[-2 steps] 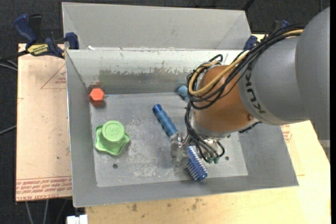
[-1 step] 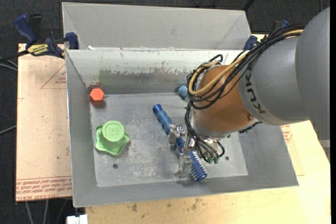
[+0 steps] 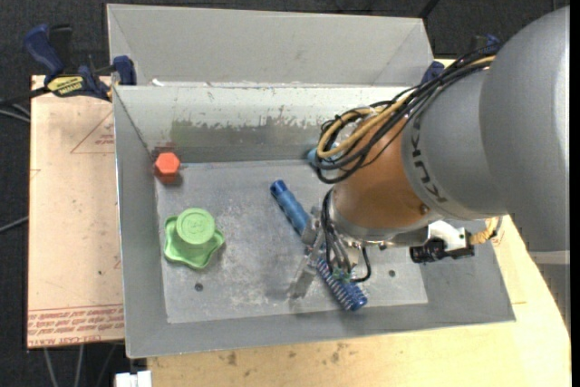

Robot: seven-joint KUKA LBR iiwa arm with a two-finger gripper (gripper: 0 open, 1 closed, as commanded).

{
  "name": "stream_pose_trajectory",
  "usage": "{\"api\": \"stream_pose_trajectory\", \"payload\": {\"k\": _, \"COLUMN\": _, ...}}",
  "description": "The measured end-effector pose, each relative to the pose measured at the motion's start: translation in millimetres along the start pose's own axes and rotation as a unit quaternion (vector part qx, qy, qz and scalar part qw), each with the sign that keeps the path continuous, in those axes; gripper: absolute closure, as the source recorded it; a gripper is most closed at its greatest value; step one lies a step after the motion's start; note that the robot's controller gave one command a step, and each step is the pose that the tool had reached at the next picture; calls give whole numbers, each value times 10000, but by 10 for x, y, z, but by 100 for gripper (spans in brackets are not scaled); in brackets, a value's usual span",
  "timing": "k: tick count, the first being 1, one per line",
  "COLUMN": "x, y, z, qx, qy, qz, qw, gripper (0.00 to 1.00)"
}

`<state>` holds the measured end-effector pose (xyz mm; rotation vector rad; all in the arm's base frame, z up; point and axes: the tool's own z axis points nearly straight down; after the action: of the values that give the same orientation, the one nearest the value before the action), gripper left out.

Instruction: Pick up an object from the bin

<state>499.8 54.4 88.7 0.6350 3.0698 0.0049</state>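
My gripper (image 3: 310,267) is low over the bin floor, right of the middle and near the front wall. A blue cylinder-shaped stick (image 3: 289,205) lies slanted just up and left of it, its lower end running under the gripper. A blue ribbed, spring-like piece (image 3: 345,290) lies right beside the gripper on its lower right; whether it is part of the stick is hidden.
A green round lid-like piece with a scalloped rim (image 3: 193,238) lies at the left of the bin. A small orange-red block (image 3: 167,165) sits in the far left corner. The arm's orange cover and cables hang over the bin's right half.
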Motion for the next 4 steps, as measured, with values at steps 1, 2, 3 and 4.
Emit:
{"api": "stream_pose_trajectory", "payload": {"k": 1, "x": 14, "y": -10, "z": 15, "qx": 17, "qy": 27, "qz": -9, "qw": 10000, "gripper": 100}}
{"api": "stream_pose_trajectory", "payload": {"k": 2, "x": 62, "y": 304, "z": -912, "qx": -11, "qy": -8, "qz": -160, "qw": 9999, "gripper": 100}}
{"api": "stream_pose_trajectory", "payload": {"k": 3, "x": -488, "y": 371, "z": -650, "qx": 19, "qy": 13, "qz": -196, "qw": 9998, "gripper": 100}}
{"api": "stream_pose_trajectory", "payload": {"k": 4, "x": -472, "y": 378, "z": -656, "qx": 18, "qy": 22, "qz": -212, "qw": 9998, "gripper": 0}}
